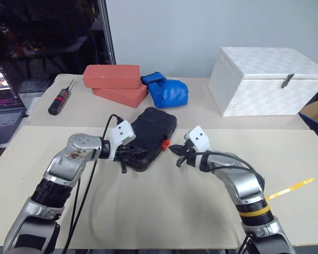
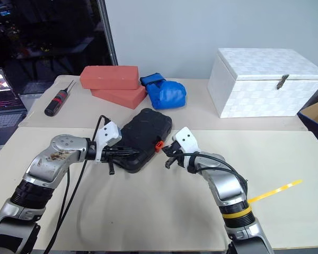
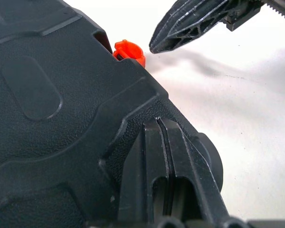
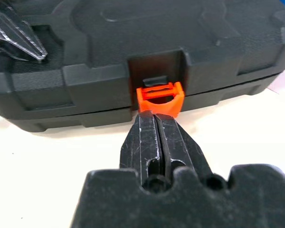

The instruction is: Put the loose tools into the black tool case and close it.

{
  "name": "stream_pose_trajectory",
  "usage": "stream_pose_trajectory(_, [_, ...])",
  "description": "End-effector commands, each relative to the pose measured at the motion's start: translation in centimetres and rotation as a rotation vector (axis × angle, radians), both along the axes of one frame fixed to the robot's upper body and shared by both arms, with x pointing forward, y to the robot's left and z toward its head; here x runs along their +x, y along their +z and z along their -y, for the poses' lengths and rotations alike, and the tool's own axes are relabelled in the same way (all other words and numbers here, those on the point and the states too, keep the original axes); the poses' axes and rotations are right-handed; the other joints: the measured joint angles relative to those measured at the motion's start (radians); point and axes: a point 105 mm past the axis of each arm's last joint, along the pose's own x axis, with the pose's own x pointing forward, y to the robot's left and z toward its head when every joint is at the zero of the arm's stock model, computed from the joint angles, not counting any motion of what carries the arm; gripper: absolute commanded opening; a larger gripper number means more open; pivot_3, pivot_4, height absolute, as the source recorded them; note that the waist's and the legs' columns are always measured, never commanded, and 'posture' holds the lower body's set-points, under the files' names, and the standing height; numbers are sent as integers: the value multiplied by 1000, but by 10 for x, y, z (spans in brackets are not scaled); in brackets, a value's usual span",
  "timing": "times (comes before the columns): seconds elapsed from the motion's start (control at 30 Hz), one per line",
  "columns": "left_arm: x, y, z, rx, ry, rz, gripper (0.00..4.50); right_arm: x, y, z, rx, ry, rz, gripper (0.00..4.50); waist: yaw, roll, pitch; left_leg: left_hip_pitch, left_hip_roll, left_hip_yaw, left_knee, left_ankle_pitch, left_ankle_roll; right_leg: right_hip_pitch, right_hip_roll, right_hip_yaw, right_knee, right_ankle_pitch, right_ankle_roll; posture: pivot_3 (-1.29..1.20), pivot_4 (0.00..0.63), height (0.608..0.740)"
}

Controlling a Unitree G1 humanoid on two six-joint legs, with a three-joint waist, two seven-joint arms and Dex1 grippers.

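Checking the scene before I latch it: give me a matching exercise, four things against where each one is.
1. black tool case
2. orange latch
3. red-banded screwdriver
4. white box

a. far right of the table
b. at the right end effector's shut tips
c. far left, beside the laptop
d. table centre, closed, left end effector on its lid

Pairs: 1-d, 2-b, 3-c, 4-a

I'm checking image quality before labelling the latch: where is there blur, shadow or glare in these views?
Right wrist view: orange latch fairly crisp, right tool soft up close. Left wrist view: left tool slightly soft, and the right tool throws a blurred shadow on the table. Head views: even light, black tool case shows little surface detail, no strong glare.
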Motion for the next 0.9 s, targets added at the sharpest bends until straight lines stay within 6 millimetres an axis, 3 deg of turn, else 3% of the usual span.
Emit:
stream_pose_trajectory(0.03, [-5,-41,-8,89,35,-133,0,8,1,-2,-7,-29,27,61,0,0,0,0,0,0,0,0,0,0,0,0,0,0,0,0,150,740])
stream_pose_trajectory(0.5, [-4,-48,-8,106,42,-131,0,16,20,-24,45,5,81,61,-2,0,0,1,0,0,0,0,1,0,0,0,1,1,-1,0,150,740])
stream_pose_trajectory(0.9, [-5,-49,-4,100,40,-135,0,20,11,-41,42,37,53,61,-12,1,-1,3,0,0,0,2,2,1,0,0,1,4,-2,0,150,740])
